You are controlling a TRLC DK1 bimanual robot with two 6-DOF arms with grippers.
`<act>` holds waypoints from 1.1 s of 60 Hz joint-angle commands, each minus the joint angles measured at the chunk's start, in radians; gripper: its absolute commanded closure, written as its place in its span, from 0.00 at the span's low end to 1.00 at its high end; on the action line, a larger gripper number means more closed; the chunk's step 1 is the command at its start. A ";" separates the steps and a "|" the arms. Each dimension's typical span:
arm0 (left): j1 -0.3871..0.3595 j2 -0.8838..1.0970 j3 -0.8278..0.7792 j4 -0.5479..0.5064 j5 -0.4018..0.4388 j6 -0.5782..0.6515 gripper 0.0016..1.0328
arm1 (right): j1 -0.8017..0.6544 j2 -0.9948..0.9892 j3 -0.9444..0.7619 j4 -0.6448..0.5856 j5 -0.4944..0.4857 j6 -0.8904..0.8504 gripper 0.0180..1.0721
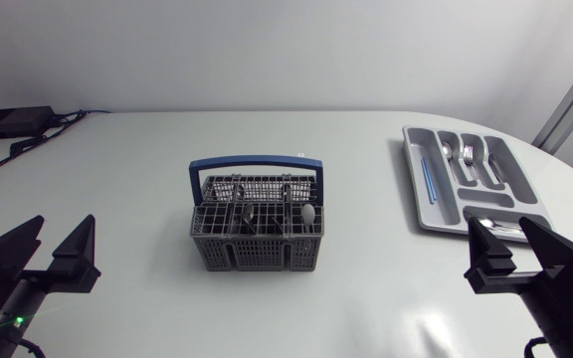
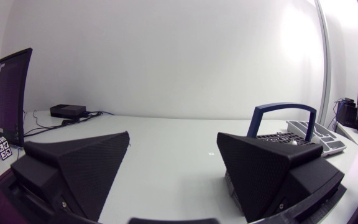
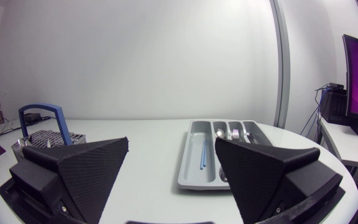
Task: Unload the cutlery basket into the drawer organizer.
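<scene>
Cutlery basket (image 1: 257,251) stands mid-table, well apart from both spread jaws.

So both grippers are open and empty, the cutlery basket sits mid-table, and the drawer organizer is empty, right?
No: the drawer organizer is not empty. The head view shows forks and blue sticks in its compartments. The left gripper, right gripper and cutlery basket are as stated.
</scene>
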 commanded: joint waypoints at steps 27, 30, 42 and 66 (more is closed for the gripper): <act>0.002 -0.007 0.017 0.012 -0.038 -0.004 0.04 | 0.001 -0.007 0.001 0.005 0.034 -0.005 0.04; 0.000 -0.007 0.026 0.014 -0.038 -0.005 0.04 | 0.002 -0.007 0.004 0.010 0.040 -0.005 0.04; 0.002 -0.004 0.074 0.009 -0.039 -0.015 0.04 | 0.002 0.005 0.037 0.016 0.056 -0.014 0.05; -0.014 0.188 0.238 -0.032 -0.041 -0.047 0.06 | 0.002 0.244 0.156 0.099 0.068 -0.024 0.05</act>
